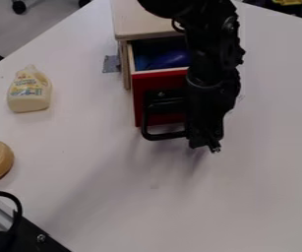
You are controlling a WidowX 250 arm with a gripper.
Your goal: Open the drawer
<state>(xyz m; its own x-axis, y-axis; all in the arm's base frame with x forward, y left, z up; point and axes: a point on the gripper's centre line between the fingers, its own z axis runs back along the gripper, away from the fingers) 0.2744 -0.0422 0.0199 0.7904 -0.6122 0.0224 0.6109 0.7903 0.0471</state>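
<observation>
The drawer handle (165, 136) is right by the claw (205, 144), toward ten o'clock. I can't tell if the claw is open or closed.

Diffuse light, soft shadows

Pale grey floor (48, 19) is seen past the upper-left edge of the white counter (265, 172), which is softly lit; dark casters (19, 7) are set on the floor.
</observation>
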